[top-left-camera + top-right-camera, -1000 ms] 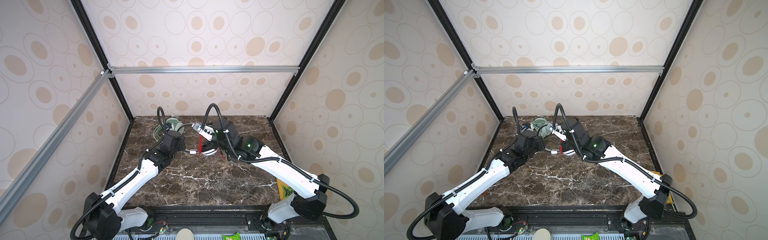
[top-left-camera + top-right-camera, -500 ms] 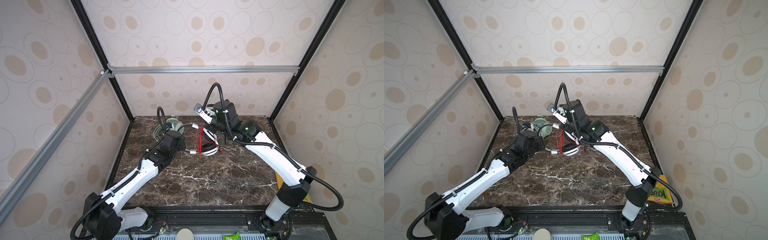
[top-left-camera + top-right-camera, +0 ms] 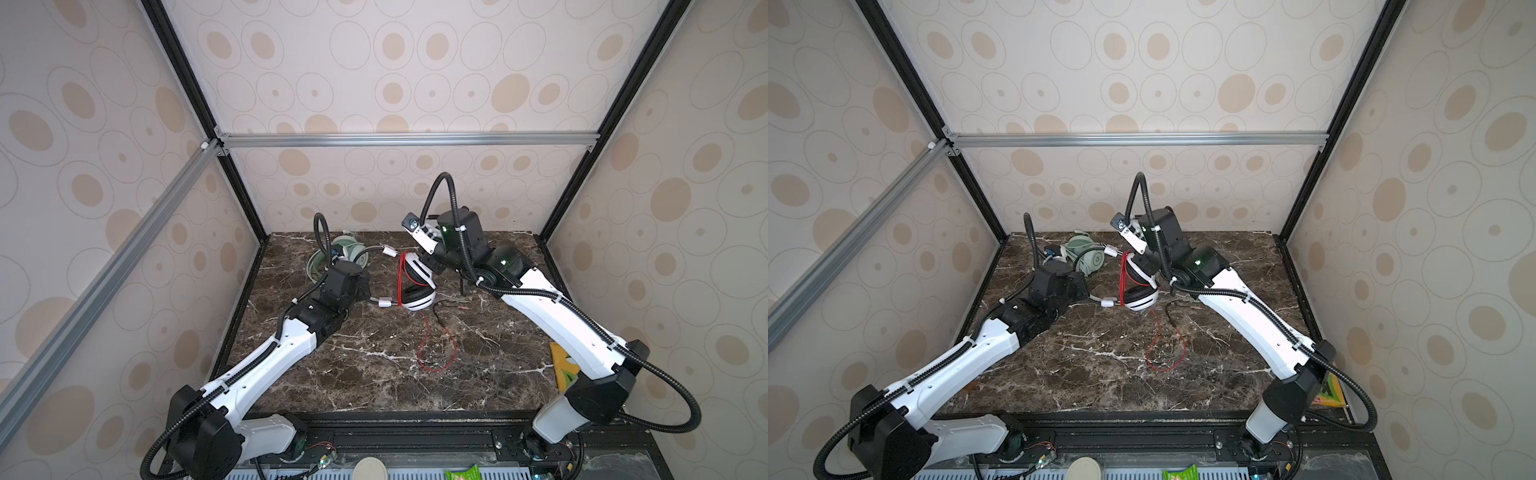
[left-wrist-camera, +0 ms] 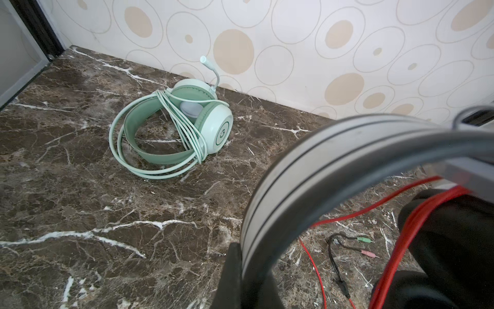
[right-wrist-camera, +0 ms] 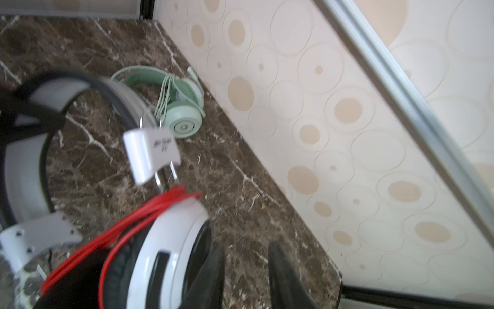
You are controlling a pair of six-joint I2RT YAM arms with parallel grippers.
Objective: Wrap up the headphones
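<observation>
The white-and-black headphones (image 3: 419,286) (image 3: 1140,286) stand mid-table, with red cable (image 5: 149,216) wound round the ear cups and the loose end looped on the marble (image 3: 436,353). My left gripper (image 4: 248,267) (image 3: 368,297) is shut on their silver headband (image 4: 320,149). My right gripper (image 5: 246,248) (image 3: 430,266) is open and holds nothing, just beside the upper ear cup (image 5: 171,246). The mint-green headphones (image 4: 187,125) (image 3: 349,255) (image 3: 1088,257) lie at the back left with their pale cable wound on them.
A black lead ending in green and pink plugs (image 4: 344,240) (image 3: 446,305) lies right of the ear cups. A yellow-green packet (image 3: 563,370) sits at the right table edge under the right arm. The back wall stands close behind both headsets.
My right arm has lifted up off the table toward the back wall and its jaws have opened. The left arm has kept its hold and not moved.
</observation>
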